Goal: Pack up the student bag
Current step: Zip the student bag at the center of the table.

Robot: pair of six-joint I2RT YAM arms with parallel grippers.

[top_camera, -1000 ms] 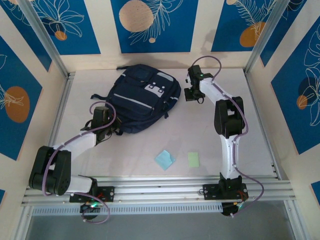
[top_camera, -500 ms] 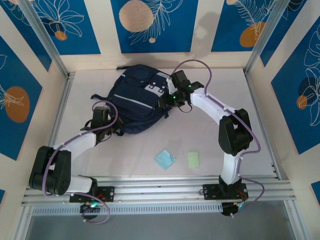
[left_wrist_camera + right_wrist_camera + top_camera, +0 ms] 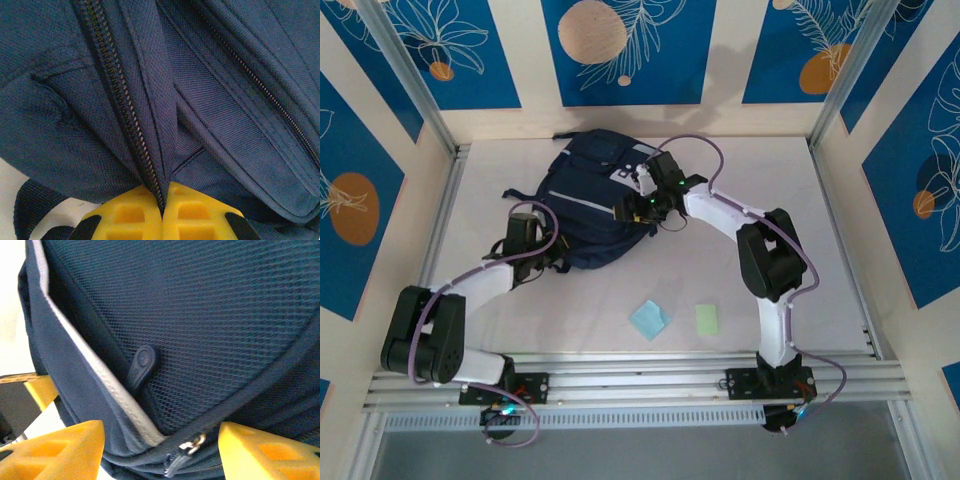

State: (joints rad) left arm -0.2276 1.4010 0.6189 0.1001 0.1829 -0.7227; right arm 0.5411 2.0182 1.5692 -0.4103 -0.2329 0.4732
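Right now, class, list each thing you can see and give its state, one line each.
student bag: lying on the table, front up.
left gripper: shut, pinching a fold of the bag.
right gripper: open, fingers either side of the bag's edge at a zip pull.
blue pad: flat on the table, apart from the bag.
green note: flat on the table beside the blue pad, not touching.

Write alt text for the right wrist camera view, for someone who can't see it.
The right end effector, its yellow fingers apart, frames a metal zipper pull at the edge of the navy student bag. Above it are dark mesh fabric, a black rubber tab and a pale grey trim stripe.
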